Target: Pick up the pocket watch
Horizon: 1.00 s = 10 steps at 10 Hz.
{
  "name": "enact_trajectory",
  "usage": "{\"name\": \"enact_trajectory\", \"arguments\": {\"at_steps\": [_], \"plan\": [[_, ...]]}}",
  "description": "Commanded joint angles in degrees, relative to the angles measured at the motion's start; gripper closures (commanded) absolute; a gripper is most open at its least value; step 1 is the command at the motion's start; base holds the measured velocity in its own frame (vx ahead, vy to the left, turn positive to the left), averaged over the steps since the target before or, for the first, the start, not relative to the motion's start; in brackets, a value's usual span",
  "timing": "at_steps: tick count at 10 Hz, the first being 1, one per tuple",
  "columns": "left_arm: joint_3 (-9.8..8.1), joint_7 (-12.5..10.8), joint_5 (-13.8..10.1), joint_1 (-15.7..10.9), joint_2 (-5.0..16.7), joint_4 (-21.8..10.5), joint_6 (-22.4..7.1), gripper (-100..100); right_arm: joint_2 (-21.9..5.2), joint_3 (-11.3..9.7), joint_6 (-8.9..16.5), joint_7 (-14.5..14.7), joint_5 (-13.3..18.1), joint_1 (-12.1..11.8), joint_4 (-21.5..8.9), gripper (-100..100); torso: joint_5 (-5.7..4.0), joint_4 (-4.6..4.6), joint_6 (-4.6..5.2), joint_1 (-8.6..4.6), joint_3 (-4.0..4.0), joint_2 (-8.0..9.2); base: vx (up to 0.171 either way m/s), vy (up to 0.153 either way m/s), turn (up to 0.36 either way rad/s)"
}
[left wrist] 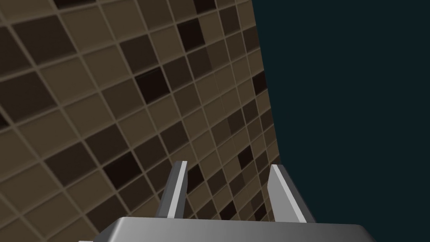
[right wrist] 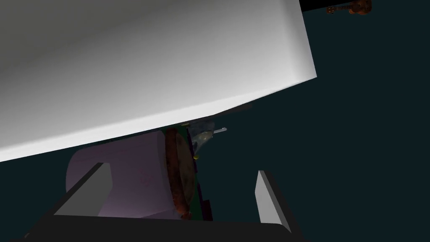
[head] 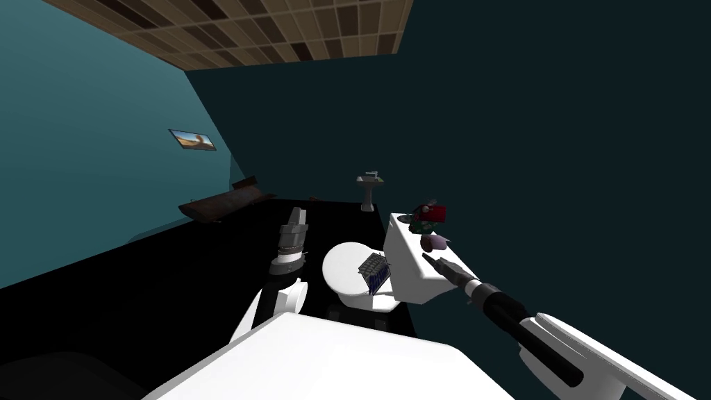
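Brown-rimmed with a tan round face, what may or may not be the pocket watch is seen on the white toilet tank. It lies straight ahead of the open right jaws, against the end of a purple cylinder that is nearly between them. The left jaws, also open, are raised well apart from the tank.

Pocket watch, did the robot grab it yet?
Not yet. Done: the right gripper is at the top of the white toilet tank. In hand: its fingers stand open, facing a mauve cylinder with a brown round thing at its end; I cannot tell if that is the watch. To do: close and lift. The left gripper is open.
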State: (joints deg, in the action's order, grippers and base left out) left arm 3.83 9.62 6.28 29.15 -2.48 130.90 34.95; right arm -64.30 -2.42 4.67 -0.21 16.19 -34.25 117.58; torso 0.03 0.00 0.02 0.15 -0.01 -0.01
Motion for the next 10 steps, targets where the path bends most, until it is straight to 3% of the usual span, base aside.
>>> {"name": "enact_trajectory", "arguments": {"at_steps": [1, 6, 8, 9, 10], "plan": [[0.00, 0.0, 0.0, 0.0, 0.0, 0.0, 0.0, 0, -1.8, -0.2, 0.5, -0.2, 0.1, 0.2, -0.5, -100, 0.00, 0.00, 0.00, 0.00, 0.00, 0.00, 0.009, 0.028, 0.027], [0.00, 0.0, 0.0, 0.0, 0.0, 0.0, 0.0, 0, -10.4, -0.5, 3.9, -0.7, 1.6, -0.7, -2.6, -100, 0.00, -0.01, 0.00, 0.00, -0.02, -0.03, 0.015, 0.038, 0.077], [0.00, 0.0, 0.0, 0.0, 0.0, 0.0, 0.0, 0, -12.1, -0.6, 4.6, -0.8, 1.9, -0.9, -3.1, -100, -0.01, 0.00, 0.01, -0.03, 0.01, 0.01, 0.008, 0.025, 0.040], [0.00, 0.0, 0.0, 0.0, 0.0, 0.0, 0.0, 0, -11.6, -0.6, 4.3, -0.7, 1.8, -0.8, -2.9, -100, -0.01, 0.01, 0.02, -0.05, 0.01, 0.02, 0.003, 0.008, 0.006], [-0.01, 0.0, 0.0, 0.0, 0.0, 0.0, 0.0, 0, -11.7, -0.6, 4.4, -0.8, 1.8, -0.8, -2.9, 0, -0.03, 0.01, 0.03, -0.10, 0.03, 0.05, 0.000, 0.000, 0.000]]}}
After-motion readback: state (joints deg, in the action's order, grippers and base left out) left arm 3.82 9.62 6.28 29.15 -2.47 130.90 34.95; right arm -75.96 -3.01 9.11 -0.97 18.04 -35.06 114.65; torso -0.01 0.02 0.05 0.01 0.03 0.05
